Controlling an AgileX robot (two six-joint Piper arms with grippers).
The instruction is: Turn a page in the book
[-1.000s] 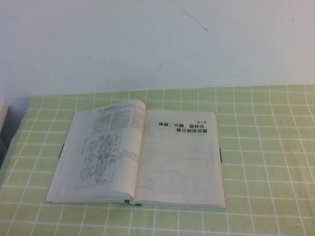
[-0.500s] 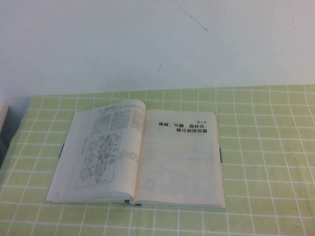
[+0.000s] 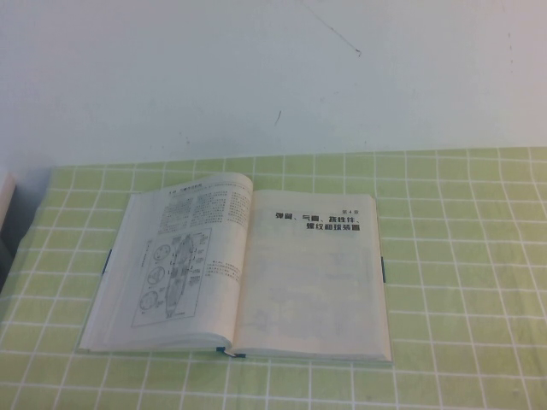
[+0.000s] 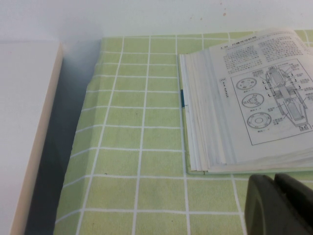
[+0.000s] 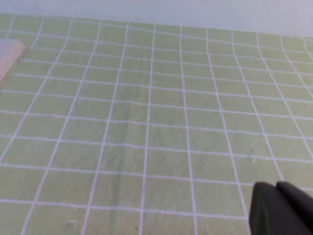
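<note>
The book (image 3: 239,269) lies open and flat on the green checked cloth; its blue-green cover edge shows at the spine foot. The page (image 3: 175,260) lies on the left stack, with the text and the tall three-circle diagram facing up. It also shows in the left wrist view (image 4: 266,105). The right-hand leaf carries the bold Chinese chapter title (image 3: 318,219). Neither gripper shows in the high view. My left gripper (image 4: 274,182) is shut and empty, raised above the table and short of the book. My right gripper (image 5: 277,188) is shut and empty over bare cloth, away from the book.
A white flat board (image 4: 24,122) stands off the cloth's left edge, with a dark gap beside it. A white wall rises behind the table. A pale corner (image 5: 10,56) shows at the edge of the right wrist view; I cannot tell what it is.
</note>
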